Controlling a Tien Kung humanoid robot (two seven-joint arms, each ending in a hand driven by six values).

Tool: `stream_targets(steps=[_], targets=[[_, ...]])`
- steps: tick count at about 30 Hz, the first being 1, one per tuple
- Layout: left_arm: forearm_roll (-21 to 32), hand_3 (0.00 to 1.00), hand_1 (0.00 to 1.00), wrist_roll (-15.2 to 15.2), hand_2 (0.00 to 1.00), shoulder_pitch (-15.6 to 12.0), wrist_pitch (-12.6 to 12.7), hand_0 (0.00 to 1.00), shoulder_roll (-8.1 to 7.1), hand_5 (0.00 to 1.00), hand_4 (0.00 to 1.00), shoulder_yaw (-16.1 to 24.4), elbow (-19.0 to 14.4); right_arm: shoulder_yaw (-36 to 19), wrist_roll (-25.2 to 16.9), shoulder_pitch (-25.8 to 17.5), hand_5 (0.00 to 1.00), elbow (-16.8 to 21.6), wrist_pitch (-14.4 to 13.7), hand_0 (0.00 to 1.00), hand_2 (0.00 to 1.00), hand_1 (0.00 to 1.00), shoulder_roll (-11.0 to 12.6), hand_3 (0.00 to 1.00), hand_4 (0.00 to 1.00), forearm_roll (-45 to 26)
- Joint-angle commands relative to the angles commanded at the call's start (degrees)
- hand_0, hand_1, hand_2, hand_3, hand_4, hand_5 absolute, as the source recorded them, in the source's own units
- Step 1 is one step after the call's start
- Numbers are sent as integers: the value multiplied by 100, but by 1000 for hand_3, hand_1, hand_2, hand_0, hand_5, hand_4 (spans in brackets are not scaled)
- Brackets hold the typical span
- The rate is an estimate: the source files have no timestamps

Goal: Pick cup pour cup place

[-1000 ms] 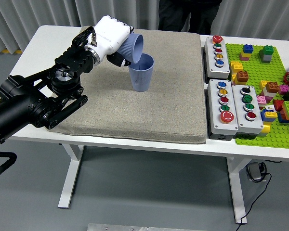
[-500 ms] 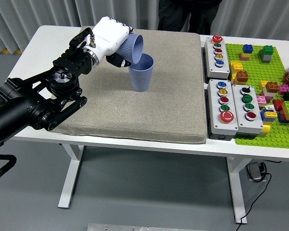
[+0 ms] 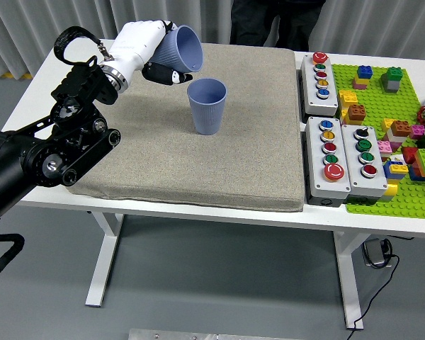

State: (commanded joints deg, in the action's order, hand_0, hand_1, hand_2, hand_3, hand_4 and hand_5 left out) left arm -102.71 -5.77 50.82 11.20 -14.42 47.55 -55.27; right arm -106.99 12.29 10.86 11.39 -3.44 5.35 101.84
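I worked in what looked like a robotics lab. My left hand point(image 3: 143, 51) hung over a white table point(image 3: 42, 78) covered by a grey mat point(image 3: 198, 163). Well off to my hand's right sat 3 grey button boxes point(image 3: 329, 159) and a green baseplate point(image 3: 400, 120) strewn with toy bricks. Beyond my hand hung a pale curtain point(image 3: 49, 28), and a person in dark clothing point(image 3: 276, 21) stood there.

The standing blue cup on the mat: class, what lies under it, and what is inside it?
The standing blue cup rests upright on the grey mat, which covers the white table. Its visible inner wall looks bare; the bottom is hidden from this angle.
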Motion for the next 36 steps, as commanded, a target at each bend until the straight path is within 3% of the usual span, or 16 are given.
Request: stream_targets(steps=[4,8,11,16,20,25,27,31,36], targets=[[931,481,512,196,496,-290,155,533,72,202,896,438,-223,-11,-5,-16,304,-1,1,700,654,704,-7,629,26,6],[1892,482,515,423,497,-738,-26,536,171,203,896,899,-482,-46,-11,-12,306,-3,7,700,654,704,-7,629,25,59],[2549,482,515,538,497,-1015,21,536,227,203,896,1107,-597,-48,-11,-18,306,-3,2,700,654,704,-12,629,25,47],[2990,484,520,743,500,-1328,295,540,293,205,895,1233,-684,-73,-14,-19,307,-3,4,700,654,704,-19,629,26,81],[3622,486,521,1242,504,-1539,735,543,382,210,898,1287,-697,-65,-13,-25,309,-3,0,700,654,704,-27,629,26,63],[4302,486,521,1913,504,-1744,1484,543,531,210,898,1191,-697,-47,-10,-42,309,-2,-6,700,654,704,-41,629,26,26],[4337,485,528,2151,504,-1824,1841,547,607,214,898,1103,-679,-46,-10,-50,310,-2,-5,700,654,704,-46,629,26,32],[4073,485,528,2434,504,-2006,2296,547,741,214,898,940,-600,-50,-12,-64,310,-3,-4,700,654,704,-53,629,26,36],[3932,489,550,2675,510,-2202,2490,553,822,217,893,815,-505,-46,-14,-85,312,-4,-2,701,653,704,-61,629,25,29]])
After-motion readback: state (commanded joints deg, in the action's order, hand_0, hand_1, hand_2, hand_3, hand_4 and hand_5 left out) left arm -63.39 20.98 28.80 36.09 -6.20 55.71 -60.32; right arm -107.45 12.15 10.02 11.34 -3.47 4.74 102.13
